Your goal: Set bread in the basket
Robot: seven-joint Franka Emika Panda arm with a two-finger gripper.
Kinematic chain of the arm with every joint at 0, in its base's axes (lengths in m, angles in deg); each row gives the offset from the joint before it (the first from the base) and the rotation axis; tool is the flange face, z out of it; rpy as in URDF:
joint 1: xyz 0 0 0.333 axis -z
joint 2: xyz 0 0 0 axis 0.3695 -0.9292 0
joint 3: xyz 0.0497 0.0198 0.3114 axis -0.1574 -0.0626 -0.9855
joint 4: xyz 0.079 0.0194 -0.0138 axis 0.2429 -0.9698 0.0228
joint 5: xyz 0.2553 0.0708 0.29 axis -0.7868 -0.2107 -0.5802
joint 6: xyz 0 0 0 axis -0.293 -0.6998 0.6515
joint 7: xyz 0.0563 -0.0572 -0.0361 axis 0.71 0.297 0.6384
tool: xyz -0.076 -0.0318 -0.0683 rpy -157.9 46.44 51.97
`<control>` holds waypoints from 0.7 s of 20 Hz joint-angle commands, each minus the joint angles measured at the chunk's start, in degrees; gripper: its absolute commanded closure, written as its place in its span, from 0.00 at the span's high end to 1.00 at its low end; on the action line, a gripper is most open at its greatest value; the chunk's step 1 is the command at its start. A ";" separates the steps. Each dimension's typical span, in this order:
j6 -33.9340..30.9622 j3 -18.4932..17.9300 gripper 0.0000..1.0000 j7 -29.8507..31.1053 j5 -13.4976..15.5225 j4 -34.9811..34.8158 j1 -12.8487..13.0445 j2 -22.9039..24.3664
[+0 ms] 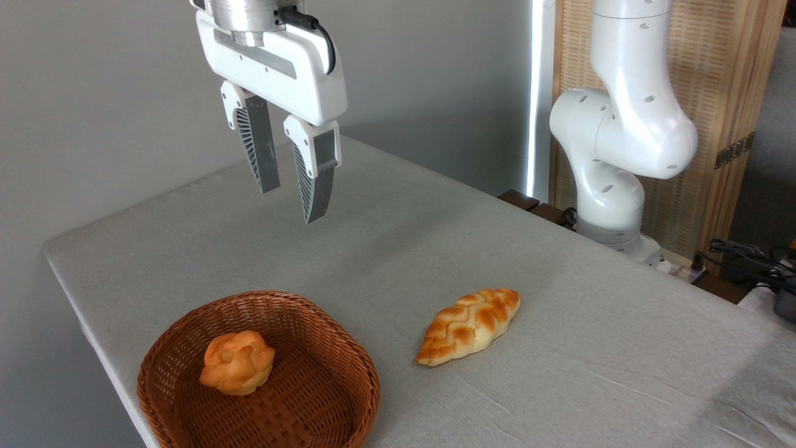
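- One bread sat inside the basket, left of centre on the woven floor, slightly tilted, touching nothing else.
- Basket was at the near left corner of the table, rim intact, nothing else in it.
- Braided loaf lay on the cloth to the right of the basket, apart from it, untouched.
- Gripper hung well above the table, up and behind the basket, fingers spread with a clear gap, holding nothing.
- Arm base stood at the far right edge.
- Judgement: placement step looked done; the release was over and the arm was clear.
- Next move, if any: retreat or home. No regrasp needed unless the loaf also counts, and the task names only one bread.
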 commanded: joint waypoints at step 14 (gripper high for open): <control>0.49 1.30 1.00 -1.26 -3.68 -3.22 -1.45 1.01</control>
